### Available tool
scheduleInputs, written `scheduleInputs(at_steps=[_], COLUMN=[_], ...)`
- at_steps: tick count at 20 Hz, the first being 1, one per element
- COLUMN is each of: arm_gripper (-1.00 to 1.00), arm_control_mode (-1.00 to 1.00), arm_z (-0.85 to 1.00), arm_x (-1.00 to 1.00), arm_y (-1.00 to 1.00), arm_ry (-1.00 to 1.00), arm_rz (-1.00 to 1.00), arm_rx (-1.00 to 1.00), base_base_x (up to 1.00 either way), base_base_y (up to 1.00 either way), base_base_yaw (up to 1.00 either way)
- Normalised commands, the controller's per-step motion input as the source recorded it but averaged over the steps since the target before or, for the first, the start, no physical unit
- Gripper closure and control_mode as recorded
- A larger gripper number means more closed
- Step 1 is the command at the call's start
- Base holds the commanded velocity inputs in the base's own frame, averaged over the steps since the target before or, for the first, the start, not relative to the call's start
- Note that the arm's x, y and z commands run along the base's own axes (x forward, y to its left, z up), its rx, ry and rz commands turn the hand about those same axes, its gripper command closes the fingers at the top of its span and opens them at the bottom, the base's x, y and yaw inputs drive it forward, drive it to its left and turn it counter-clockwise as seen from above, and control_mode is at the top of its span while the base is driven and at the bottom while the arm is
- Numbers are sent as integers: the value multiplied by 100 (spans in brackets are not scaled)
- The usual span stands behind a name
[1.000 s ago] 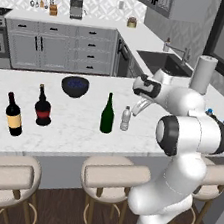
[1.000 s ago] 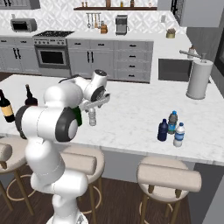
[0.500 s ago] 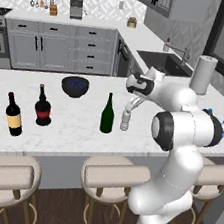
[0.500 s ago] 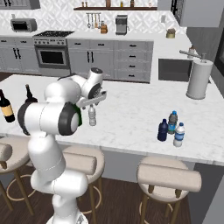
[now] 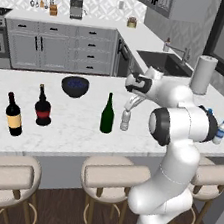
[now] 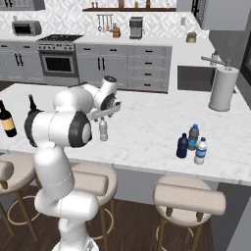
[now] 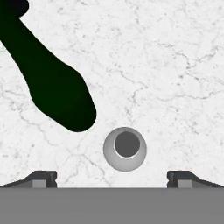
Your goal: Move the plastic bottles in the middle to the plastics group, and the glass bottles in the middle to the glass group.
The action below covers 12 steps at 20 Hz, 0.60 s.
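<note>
Right now my two dark fingertips (image 7: 43, 178) sit far apart at the bottom of the hand view, jaws spread wide and gripping nothing. My gripper (image 7: 112, 179) looks straight down on the small clear greyish plastic bottle with the pale cap (image 7: 125, 148): I see it as a round cap end-on, so it stands upright with its long axis pointing up at the camera, roughly midway between the two fingertips and clear of both.

Just beside it, up and to the left in that view, is the tall slim dark green glass bottle (image 7: 54, 83), also upright, its body splaying away toward the frame corner and not touching the small one.

From the left base view my gripper (image 5: 130, 104) hangs just above the clear bottle (image 5: 125, 121), which stands on the white marble counter (image 5: 71, 128) near its front edge, with the green bottle (image 5: 107, 115) close on its left. The right base view shows the same small bottle (image 6: 103, 130) under the hand.

Farther left on the counter stand the round-bellied dark glass bottle with a red label (image 5: 43, 107) and the straight dark glass bottle with a yellow-tan label (image 5: 14, 114), both upright, near each other. A dark round bowl (image 5: 75, 86) sits behind them.

Well apart to the right, three small blue-capped plastic bottles (image 6: 192, 143) stand clustered and upright.
</note>
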Motion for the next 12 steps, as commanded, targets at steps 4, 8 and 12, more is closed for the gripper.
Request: scheduleInputs(at_steps=[4, 8, 12], arm_gripper=[-100, -100, -100], arm_control_mode=[-100, -100, -100], arm_z=[-21, -2, -3], arm_x=[21, 9, 0], arm_y=[0, 0, 0], arm_ry=[0, 2, 0], arm_rz=[0, 0, 0], arm_rx=[0, 0, 0], base_base_x=[0, 0, 0], base_base_y=[0, 0, 0], base_base_yaw=[0, 0, 0])
